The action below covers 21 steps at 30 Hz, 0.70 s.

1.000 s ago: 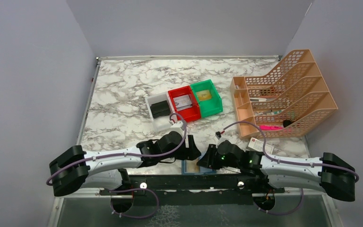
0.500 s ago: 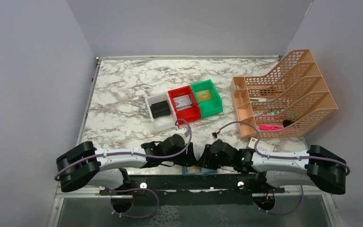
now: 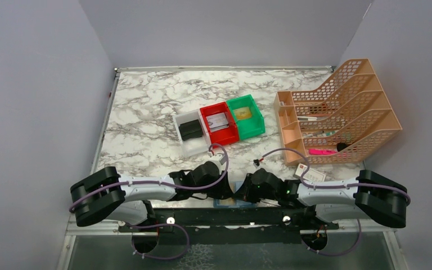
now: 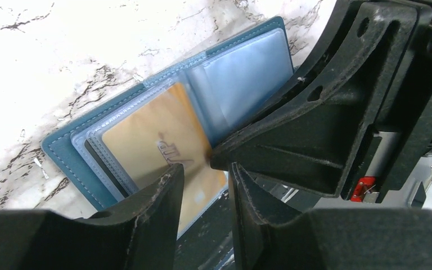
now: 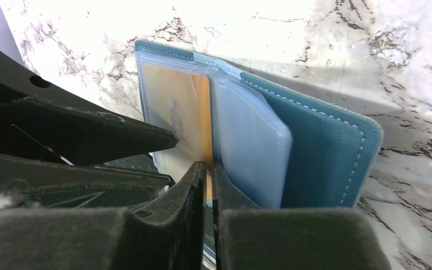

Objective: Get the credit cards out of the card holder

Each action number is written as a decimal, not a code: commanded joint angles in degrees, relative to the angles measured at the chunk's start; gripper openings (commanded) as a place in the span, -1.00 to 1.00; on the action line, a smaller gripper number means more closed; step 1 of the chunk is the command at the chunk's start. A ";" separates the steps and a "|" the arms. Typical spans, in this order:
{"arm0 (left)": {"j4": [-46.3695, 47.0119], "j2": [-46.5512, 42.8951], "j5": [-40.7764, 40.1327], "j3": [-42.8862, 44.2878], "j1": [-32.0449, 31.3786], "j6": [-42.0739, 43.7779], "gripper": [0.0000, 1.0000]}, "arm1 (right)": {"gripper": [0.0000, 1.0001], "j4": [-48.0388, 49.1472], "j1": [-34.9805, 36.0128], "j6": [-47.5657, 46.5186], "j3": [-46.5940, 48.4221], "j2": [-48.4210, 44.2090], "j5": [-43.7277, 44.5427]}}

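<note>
The teal-blue card holder (image 4: 62, 152) lies open at the table's near edge, its light blue pocket panels showing; in the right wrist view one panel bulges beside its teal cover (image 5: 326, 146). An orange credit card (image 4: 146, 140) sits in its left pocket. My right gripper (image 5: 208, 169) is shut on the card's edge (image 5: 171, 107). My left gripper (image 4: 205, 171) is open, with its fingers just over the card's near end. In the top view both grippers, left (image 3: 225, 191) and right (image 3: 243, 192), meet tip to tip and hide most of the holder (image 3: 232, 202).
A white bin with a black wallet (image 3: 190, 130), a red bin (image 3: 219, 124) and a green bin (image 3: 246, 116) stand mid-table. An orange mesh file rack (image 3: 337, 112) fills the right side, with a small white box (image 3: 309, 173) in front of it. A black rail (image 3: 230, 215) runs along the near edge.
Both arms have come down lower over the card holder, and their grippers have narrowed.
</note>
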 commanded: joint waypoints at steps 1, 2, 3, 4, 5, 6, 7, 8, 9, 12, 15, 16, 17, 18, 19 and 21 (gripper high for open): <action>-1.35 0.45 -0.68 -2.55 -0.33 -1.37 -0.25 | -0.79 1.07 0.22 0.80 -1.28 -1.50 0.72; -1.54 0.05 -2.13 -2.43 -0.32 -1.80 -0.25 | -0.81 1.10 0.21 0.98 -1.40 -2.13 0.74; -3.15 -0.47 -3.58 -1.78 -0.29 -2.13 -0.25 | -0.82 0.53 0.22 1.20 -1.38 -2.95 1.12; -4.79 -1.00 -4.99 -0.93 -0.29 -2.28 -0.20 | -0.85 -0.49 0.20 1.43 -1.30 -3.71 1.79; -6.62 -1.61 -6.63 0.32 -0.32 -2.18 -0.12 | -0.86 -1.98 0.22 1.69 -1.10 -4.53 2.74; -9.00 -2.31 -8.43 1.63 -0.29 -1.90 -0.05 | -0.85 -4.02 0.22 2.11 -0.81 -5.43 4.09; -11.53 -2.66 -10.32 2.99 -0.29 -1.54 -0.01 | -0.80 -6.28 0.23 2.37 -0.59 -6.25 5.49; -14.03 -2.89 -12.03 4.62 -0.21 -1.18 0.04 | -0.70 -8.16 0.18 2.52 -0.36 -7.04 7.07; -16.34 -3.01 -13.33 6.02 -0.22 -0.75 0.10 | -0.62 -9.66 0.24 2.40 -0.36 -7.58 8.43; -19.72 -2.44 -14.83 8.29 -0.12 -0.32 0.15 | -0.48 -9.53 0.21 -0.07 -1.28 -8.87 8.71; -18.92 -1.08 -13.34 8.70 -0.14 -1.47 0.15 | -0.46 -5.22 0.24 -3.79 -1.40 -8.04 4.83; -17.57 -0.50 -12.11 8.55 -0.10 -1.37 0.15 | -0.46 -3.59 0.14 -5.69 -1.12 -7.42 3.23; -16.13 0.01 -10.77 8.38 -0.09 -1.26 0.14 | -0.46 -2.90 0.10 -6.89 -0.40 -6.78 2.07; -14.88 0.78 -9.69 8.26 -0.09 -1.25 0.13 | -0.46 -3.46 0.03 -7.49 0.65 -5.94 1.52; -13.87 1.57 -8.88 8.17 -0.14 -1.25 0.11 | -0.46 -3.90 -0.07 -8.05 1.48 -5.20 0.86; -12.97 3.17 -7.10 8.14 -0.19 -1.45 0.08 | -0.46 -3.00 -0.46 -8.73 2.22 -3.53 -0.92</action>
